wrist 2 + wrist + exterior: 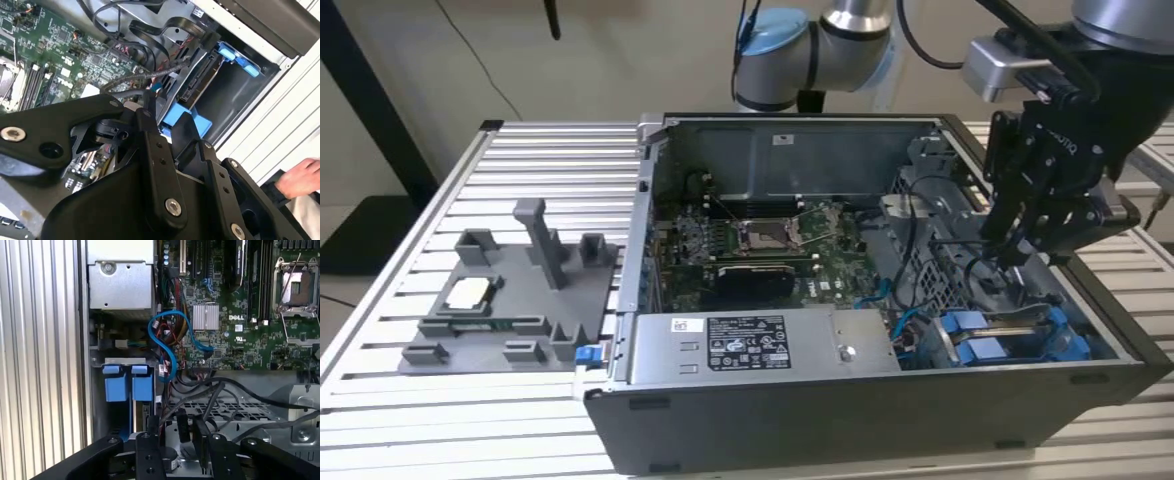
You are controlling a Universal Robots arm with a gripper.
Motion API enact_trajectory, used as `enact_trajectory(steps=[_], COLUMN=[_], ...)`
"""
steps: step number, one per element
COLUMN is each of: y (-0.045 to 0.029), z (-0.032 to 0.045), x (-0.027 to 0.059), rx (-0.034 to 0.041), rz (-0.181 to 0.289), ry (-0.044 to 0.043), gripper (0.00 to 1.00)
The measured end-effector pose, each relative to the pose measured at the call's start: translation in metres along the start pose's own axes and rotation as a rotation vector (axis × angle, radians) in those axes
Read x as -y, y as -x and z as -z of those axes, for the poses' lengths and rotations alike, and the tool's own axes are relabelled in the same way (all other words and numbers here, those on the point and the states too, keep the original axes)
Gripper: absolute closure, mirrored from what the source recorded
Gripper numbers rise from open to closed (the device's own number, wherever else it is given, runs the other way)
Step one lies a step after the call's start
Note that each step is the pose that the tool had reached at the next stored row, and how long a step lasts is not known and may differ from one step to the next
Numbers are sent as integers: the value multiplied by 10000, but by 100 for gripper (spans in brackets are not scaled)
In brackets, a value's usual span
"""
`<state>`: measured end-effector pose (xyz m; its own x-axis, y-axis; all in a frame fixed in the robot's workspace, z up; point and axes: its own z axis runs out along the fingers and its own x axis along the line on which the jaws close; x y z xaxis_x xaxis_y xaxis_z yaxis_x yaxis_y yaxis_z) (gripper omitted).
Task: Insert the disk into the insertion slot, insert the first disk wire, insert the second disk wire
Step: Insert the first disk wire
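Observation:
The disk point(994, 338), in its bright blue carrier frame, sits in the insertion slot point(1083, 318) at the front corner of the open case, at the exterior view's right. Both wrist views show it: its blue tabs point(126, 388) and its dark edge point(201, 80) inside the slot point(240, 95). My gripper point(1021, 255) hangs inside the case just behind the disk. Its fingers stand apart, open point(176, 432) point(167, 107). A black wire plug point(182, 426) lies between them, and black wires point(150, 75) run past the fingertips. I cannot tell whether any wire is plugged into the disk.
The motherboard point(774, 240) with its silver socket fills the case's middle, the grey power-supply box point(761, 342) its front. A blue cable point(167, 347) loops beside the bay. A grey fixture plate point(507, 300) lies outside the case. A person's hand point(300, 181) rests outside the case.

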<state>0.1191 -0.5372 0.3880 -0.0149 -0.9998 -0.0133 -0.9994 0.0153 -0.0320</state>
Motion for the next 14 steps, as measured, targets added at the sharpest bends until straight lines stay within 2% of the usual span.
enact_trajectory(steps=[4, 9, 11, 12, 13, 14], y=[0, 2, 2, 2, 1, 1], z=[-16, -39, -43, -43, -43, -43], x=[-67, -77, -76, -76, -76, -76], rx=[9, 46, 49, 48, 48, 48], rz=[1, 30, 39, 40, 40, 39], ry=[-114, -321, -373, -374, -374, -375], gripper=[60, 62, 75, 75, 80, 81])
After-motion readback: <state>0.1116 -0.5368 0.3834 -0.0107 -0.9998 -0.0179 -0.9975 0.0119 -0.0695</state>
